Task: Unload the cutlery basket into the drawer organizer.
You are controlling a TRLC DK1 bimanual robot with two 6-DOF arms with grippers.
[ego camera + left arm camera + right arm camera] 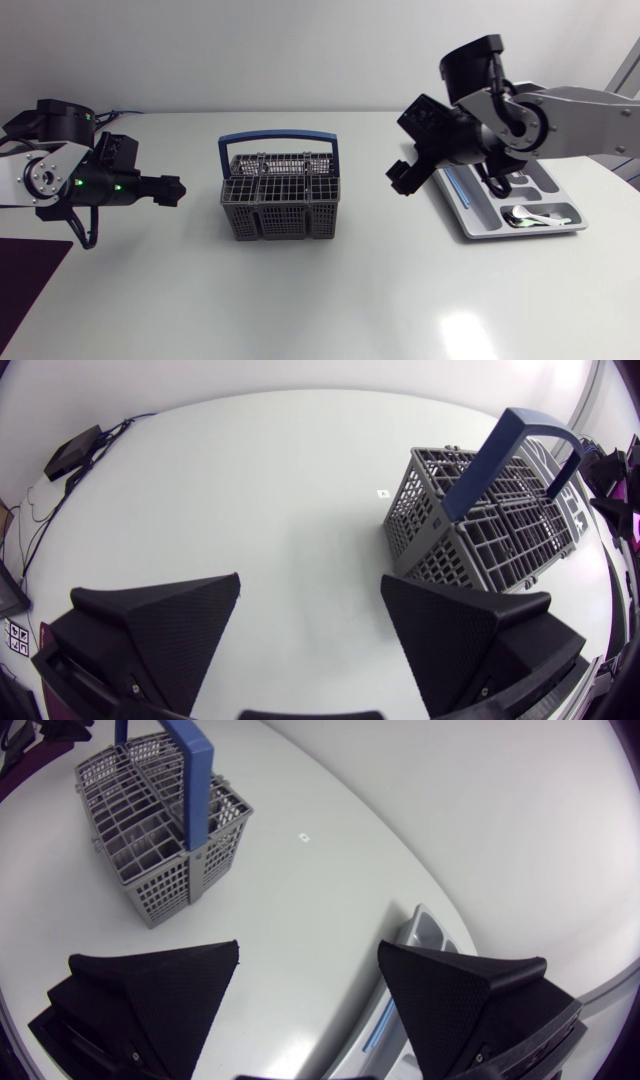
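A grey cutlery basket [277,197] with a blue handle stands upright in the middle of the table; I see no cutlery sticking out of it. The grey drawer organizer [470,215] lies at the right, with white cutlery [533,216] in its near compartment. My left gripper [172,190] hovers left of the basket, open and empty. In the left wrist view the basket [480,525] is ahead of and beside the gripper [310,620]. My right gripper [403,178] hangs open between basket and organizer. Its wrist view shows the basket [160,825] ahead and the organizer's edge [420,935] by one finger.
A dark purple mat [25,275] lies at the table's front left corner. A small black box with cables [75,452] sits at the table's far edge behind my left arm. My right arm overhangs part of the organizer.
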